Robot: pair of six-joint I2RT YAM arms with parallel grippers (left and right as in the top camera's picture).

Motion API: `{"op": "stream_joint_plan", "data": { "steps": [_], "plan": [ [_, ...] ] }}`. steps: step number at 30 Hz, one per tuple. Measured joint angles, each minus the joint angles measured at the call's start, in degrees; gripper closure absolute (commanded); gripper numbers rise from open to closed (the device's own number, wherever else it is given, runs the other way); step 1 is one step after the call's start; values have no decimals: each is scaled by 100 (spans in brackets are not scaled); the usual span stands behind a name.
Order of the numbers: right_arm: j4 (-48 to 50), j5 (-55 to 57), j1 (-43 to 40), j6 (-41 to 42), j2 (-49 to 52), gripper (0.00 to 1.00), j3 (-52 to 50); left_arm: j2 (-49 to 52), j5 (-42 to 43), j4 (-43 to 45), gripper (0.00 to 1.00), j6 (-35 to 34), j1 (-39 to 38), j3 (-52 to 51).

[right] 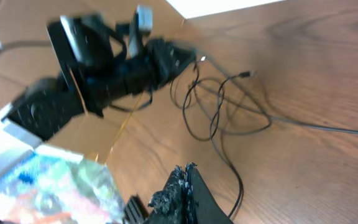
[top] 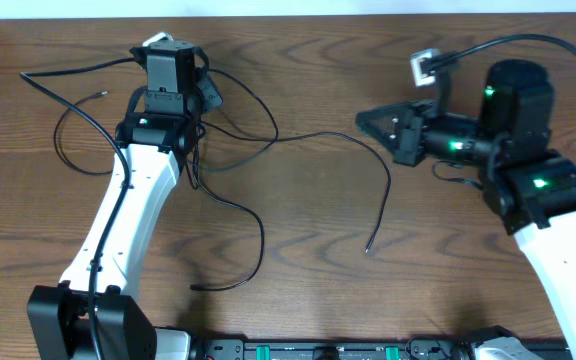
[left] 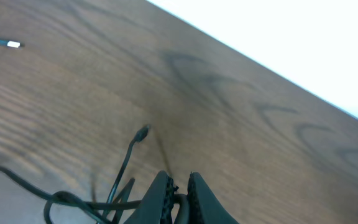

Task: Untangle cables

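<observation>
Robot's left gripper [left: 179,179] clamping tight on tangled black cables [left: 143,132], working near the wooden table's [top: 298,290] far edge, right gripper [right: 184,177] hovering pinched together, gripping nothing

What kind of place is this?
Probably a robot lab or workshop: a left arm and a right arm stand at a wooden table with thin black cables strewn over it.

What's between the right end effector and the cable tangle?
Nothing visible. Only bare brown wooden table lies between the shut right end effector and the tangle of thin black cables, crossed by one flat loose strand. The left end effector is shut on that tangle.
</observation>
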Motion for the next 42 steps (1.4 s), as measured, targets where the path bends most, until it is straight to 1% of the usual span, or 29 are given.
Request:
{"op": "stream_joint_plan", "data": {
  "steps": [2,3,4,6,8,9,13,16,19,23,25,26,29,32,34,39,41,42],
  "plan": [
    [13,24,221,-151,149,99,0,0,70,125,92,0,0,0],
    [39,61,389,-251,273,96,0,-2,133,190,92,-2,0,0],
    [87,109,549,-343,417,92,0,-9,227,271,92,-20,0,0],
    [229,214,813,-514,680,80,0,-52,404,356,92,-55,0,0],
    [452,313,1012,-634,957,71,0,-162,625,409,92,-107,0,0],
    [684,361,1091,-697,1097,69,-4,-238,723,435,92,-116,0,0],
    [1598,385,1296,-820,1585,68,-2,-660,1027,472,92,-146,-2,0],
    [2282,367,1537,-767,1873,70,-2,-1056,1143,476,92,-151,0,0],
    [2568,374,1805,-743,2079,69,-2,-1338,1220,476,92,-151,0,0],
    [2826,603,2055,-695,2288,51,-2,-1552,1384,476,92,-151,0,0],
    [2949,748,2057,-680,2345,49,-2,-1589,1513,474,93,-168,-11,0],
    [3058,911,2052,-651,2363,47,-2,-1604,1547,474,92,-192,-24,0],
    [3296,1287,2052,-616,2367,45,-2,-1635,1674,474,92,-299,-114,0],
    [3429,1974,2052,-610,2369,44,-2,-1694,1904,474,92,-396,-304,0],
    [3539,2444,2052,-608,2371,38,-2,-1779,2122,472,92,-459,-538,0],
    [3681,3587,2046,-590,2371,41,-2,-2046,2389,472,92,-549,-1023,0],
    [3539,4157,2006,-590,2374,46,-2,-2186,2448,472,92,-560,-1110,0],
    [3526,4218,1978,-599,2371,47,-2,-2297,2455,470,92,-557,-1115,0]
  ]
}}
